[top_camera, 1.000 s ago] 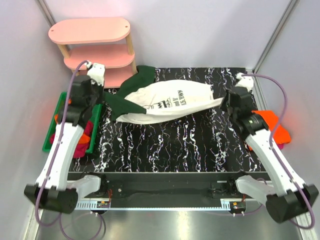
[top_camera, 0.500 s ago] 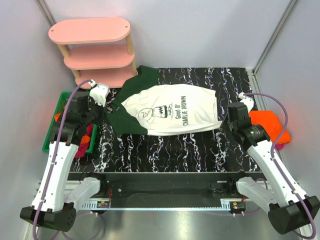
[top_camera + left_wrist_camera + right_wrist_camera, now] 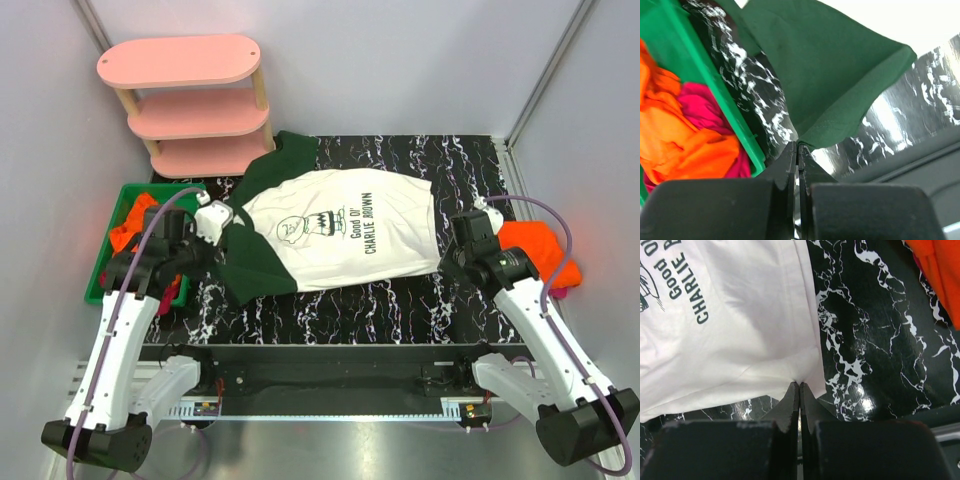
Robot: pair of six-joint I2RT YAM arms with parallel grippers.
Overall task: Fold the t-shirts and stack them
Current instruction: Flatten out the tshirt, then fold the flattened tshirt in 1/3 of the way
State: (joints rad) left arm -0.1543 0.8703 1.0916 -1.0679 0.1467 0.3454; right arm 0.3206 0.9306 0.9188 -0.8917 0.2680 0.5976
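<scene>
A white t-shirt (image 3: 340, 230) with dark green sleeves lies spread on the black marble table, its cartoon face and lettering facing up. My left gripper (image 3: 222, 232) is shut on the hem of the near green sleeve (image 3: 830, 75), pinched at the tips (image 3: 798, 145). At the shirt's right end my right gripper (image 3: 447, 255) is shut on the white hem corner (image 3: 799, 384), with the shirt (image 3: 740, 330) stretching away from it. Orange and magenta t-shirts (image 3: 690, 135) lie crumpled in the green bin (image 3: 105, 290). A folded orange t-shirt (image 3: 535, 245) sits at the right edge.
A pink three-tier shelf (image 3: 190, 100) stands at the back left. The green bin's wall (image 3: 715, 85) runs close beside my left gripper. Grey walls enclose the table on three sides. A bit of magenta cloth (image 3: 565, 292) peeks from under the orange t-shirt.
Both grippers pulled the shirt toward the near edge and lower. It went from a bunched, hanging roll to a flat spread with the print up. Both grips held.
</scene>
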